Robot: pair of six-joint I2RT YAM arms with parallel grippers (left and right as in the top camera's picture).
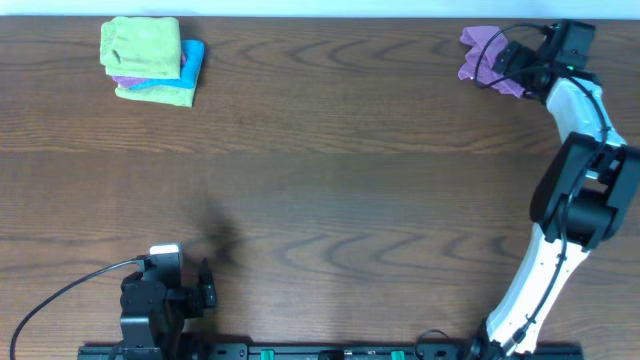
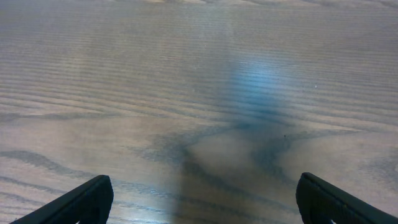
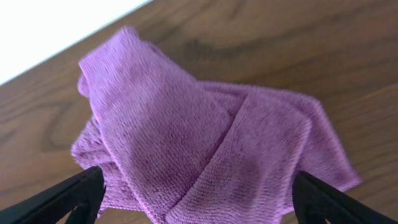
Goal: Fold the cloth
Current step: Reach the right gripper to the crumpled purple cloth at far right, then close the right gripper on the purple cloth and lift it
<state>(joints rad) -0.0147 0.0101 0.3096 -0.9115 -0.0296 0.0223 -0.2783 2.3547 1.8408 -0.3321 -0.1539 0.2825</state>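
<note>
Dark wood-grain counter (image 1: pixel 330 150) fills every view, with a pale strip of background past its far edge. The cloth (image 1: pixel 483 55) lies crumpled near that far edge, directly under and just ahead of the right claw (image 1: pixel 510 62). From the right wrist the cloth (image 3: pixel 211 149) spreads across the gap in front of the right claw (image 3: pixel 198 180). Its bulk sits between the lines of the two fingers (image 3: pixel 68 196), and its lower folds run down out of view between them.

The right claw is released, jaws spread wide with nothing pinched. Whether the fingers touch the terry I cannot tell.

The cloth is not flat. One flap lies over another, with a ridge running diagonally away from the claw toward its left. A loose corner trails off toward the claw's right.

The left claw (image 1: pixel 205 290) rests well apart, on the opposite side of the counter. It is also released, and the left wrist view shows its jaws wide over bare wood (image 2: pixel 186 74).

A stack of folded cloths (image 1: pixel 150 62) sits ahead of the left claw, near the far edge.

So the right arm is plainly the nearer one. As I judge it, the coming move depends on the jaws closing across an edge or corner rather than the bunched middle, so the cloth can be drawn out flat.
</note>
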